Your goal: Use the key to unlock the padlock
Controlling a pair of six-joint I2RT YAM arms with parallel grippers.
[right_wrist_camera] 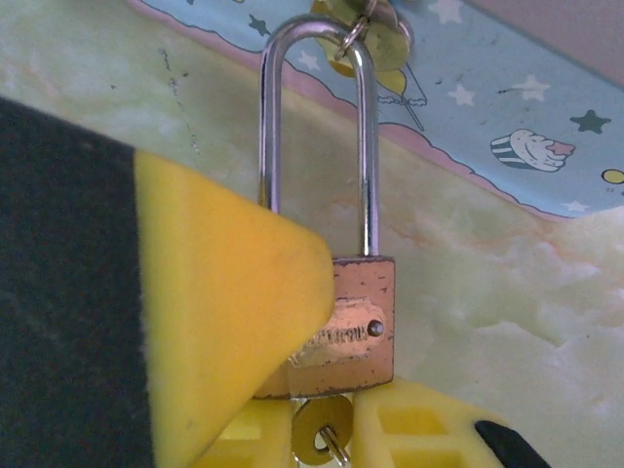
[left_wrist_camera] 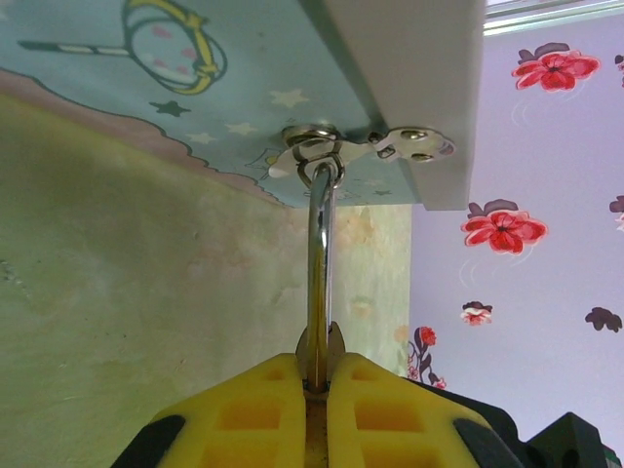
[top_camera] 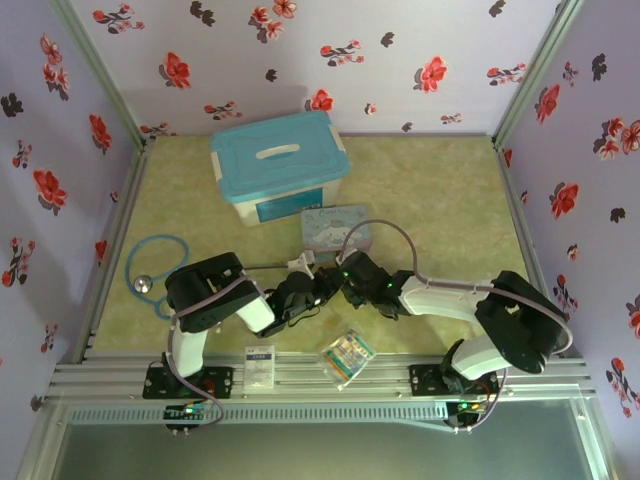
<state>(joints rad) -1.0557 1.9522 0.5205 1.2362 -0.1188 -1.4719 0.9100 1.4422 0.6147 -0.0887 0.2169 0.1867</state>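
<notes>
- Left jaws: clenched on the padlock (right_wrist_camera: pixel 361 312), with yellow pads (left_wrist_camera: pixel 263 409) on either face of its brass body.
- Right jaws: clenched on the key (right_wrist_camera: pixel 322 431). Its head sits between the pads (right_wrist_camera: pixel 419 424), just under the padlock's body; the blade is out of sight.
- Padlock: held at the middle of the surface (top_camera: pixel 430 200), at the tin's front edge. The shackle (right_wrist_camera: pixel 317 117) passes through the ring of the hasp (left_wrist_camera: pixel 375 146). Its right leg enters the body, and its left leg is hidden behind a pad.
- Tin (top_camera: pixel 337 225): pale blue with a cartoon print, bearing the hasp. Contents hidden.
- Box (top_camera: pixel 280 165): clear, blue lid on, behind the tin. Contents cannot be told.
- Stethoscope (top_camera: pixel 155 265): at the left of the surface.
- Card (top_camera: pixel 259 365) and packet (top_camera: pixel 347 355): at the near edge.
</notes>
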